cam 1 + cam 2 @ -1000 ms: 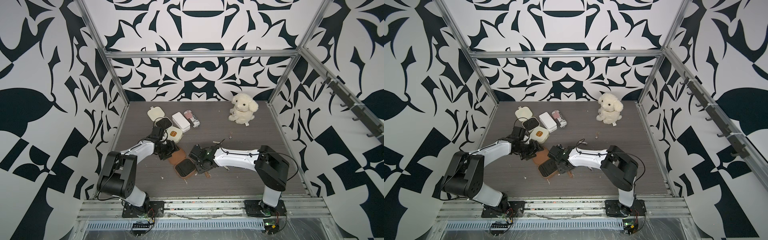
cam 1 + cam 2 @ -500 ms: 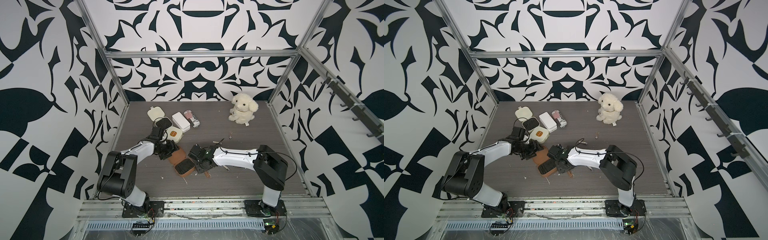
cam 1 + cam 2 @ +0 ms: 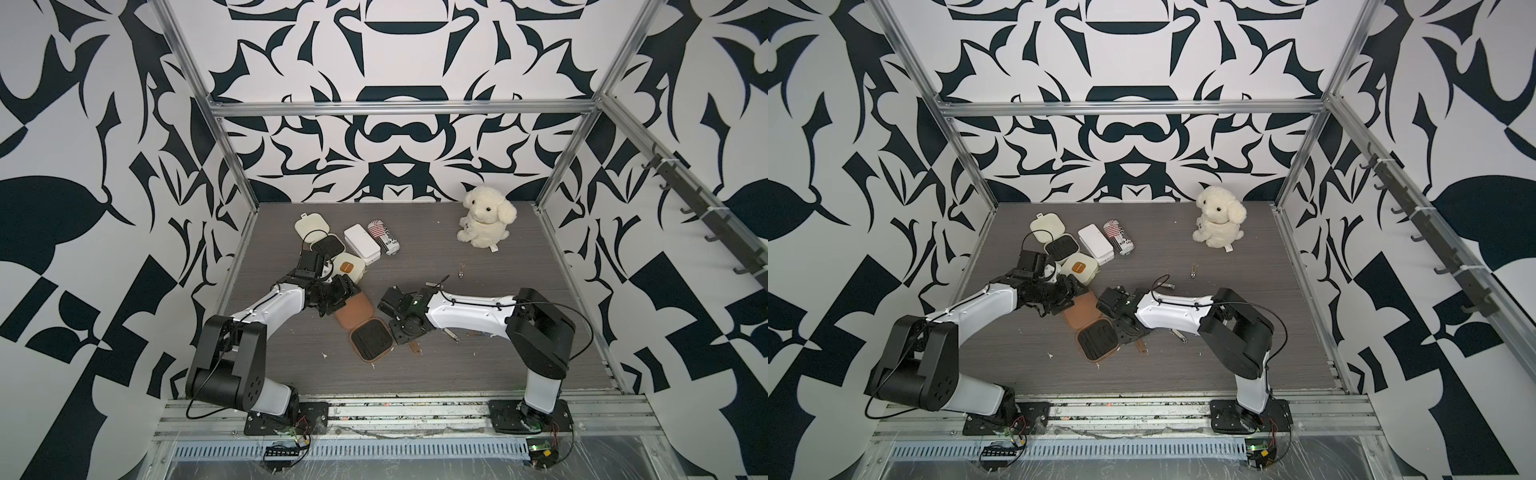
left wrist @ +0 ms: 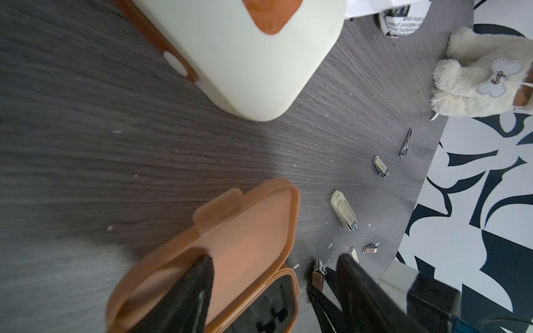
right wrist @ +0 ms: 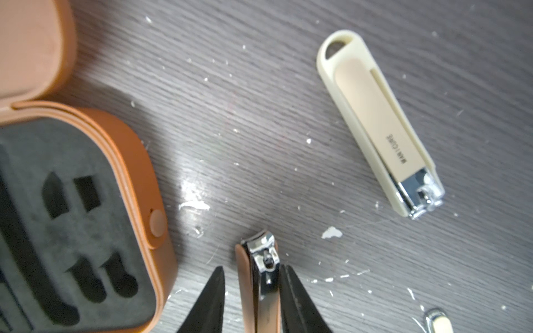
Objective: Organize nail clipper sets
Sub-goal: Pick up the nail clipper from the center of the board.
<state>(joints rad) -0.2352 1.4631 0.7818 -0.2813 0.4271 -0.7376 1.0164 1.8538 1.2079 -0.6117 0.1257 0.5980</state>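
Top views: grey wood-grain table (image 3: 519, 374) with white flecks, black-and-white patterned walls (image 3: 395, 137), aluminium frame (image 3: 399, 109). Tan case (image 3: 354, 309) lies open mid-table, black foam up. Left gripper (image 3: 343, 293) is spread, one finger (image 4: 184, 291) above the tan lid. Right gripper (image 5: 252, 268) sits narrowly around the brown clipper (image 5: 259, 288), which lies flat beside the case; there's a slit on one side, so it's not clamped. Compared with a second ago, arms and case are about where they were.
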